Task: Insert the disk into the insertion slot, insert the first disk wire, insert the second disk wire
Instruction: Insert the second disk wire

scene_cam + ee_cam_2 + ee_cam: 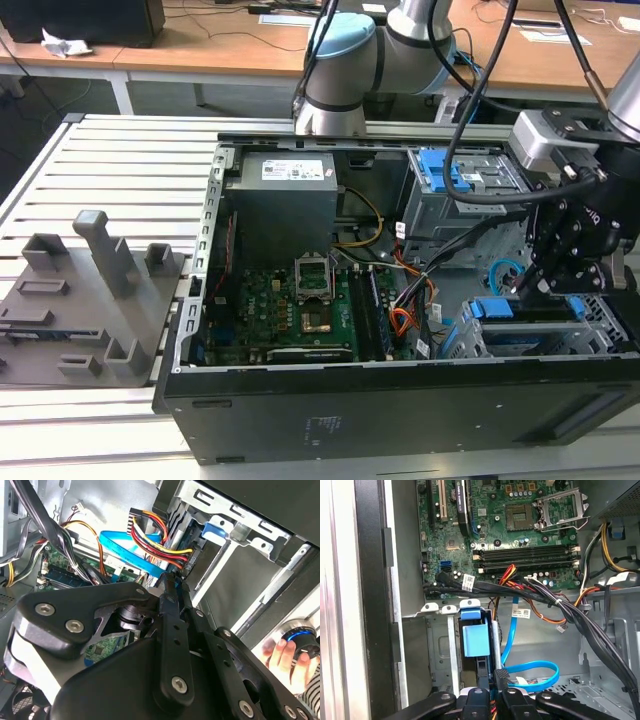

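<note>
hand (496, 690) pinched on the second disk wire (530, 672) plug — lining it up | disk (525, 308) seated in the insertion slot (560, 340)

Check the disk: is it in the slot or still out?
In. The disk sits down inside the slot, blue bracket showing, and the orange-red wire and blue cable reach its end.

A lab: slatted aluminium workbench (120, 150), open computer case (400, 400), wooden desks (200, 50) behind.
</note>
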Controlling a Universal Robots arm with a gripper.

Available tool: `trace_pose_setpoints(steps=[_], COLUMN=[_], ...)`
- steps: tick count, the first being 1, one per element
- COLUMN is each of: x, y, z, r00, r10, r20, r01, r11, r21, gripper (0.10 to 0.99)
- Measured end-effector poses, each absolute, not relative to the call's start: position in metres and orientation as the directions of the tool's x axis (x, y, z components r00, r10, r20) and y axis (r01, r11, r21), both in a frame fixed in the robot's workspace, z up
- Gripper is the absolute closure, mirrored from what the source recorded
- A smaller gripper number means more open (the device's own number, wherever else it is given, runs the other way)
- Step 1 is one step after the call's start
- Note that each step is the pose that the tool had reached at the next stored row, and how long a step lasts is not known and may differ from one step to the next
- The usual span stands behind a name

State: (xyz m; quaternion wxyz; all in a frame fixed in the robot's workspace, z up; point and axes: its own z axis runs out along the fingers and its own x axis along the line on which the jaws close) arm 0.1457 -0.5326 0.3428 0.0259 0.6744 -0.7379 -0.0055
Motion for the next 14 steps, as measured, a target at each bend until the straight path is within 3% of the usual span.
trace_pose_setpoints(steps=[14], x=[0.1457], y=[-0.5362], z=[0.3381], r00=[-0.086], r10=[-0.996], r20=[0.031], r01=[-0.995], r11=[0.087], r21=[0.043], gripper=[0.922])
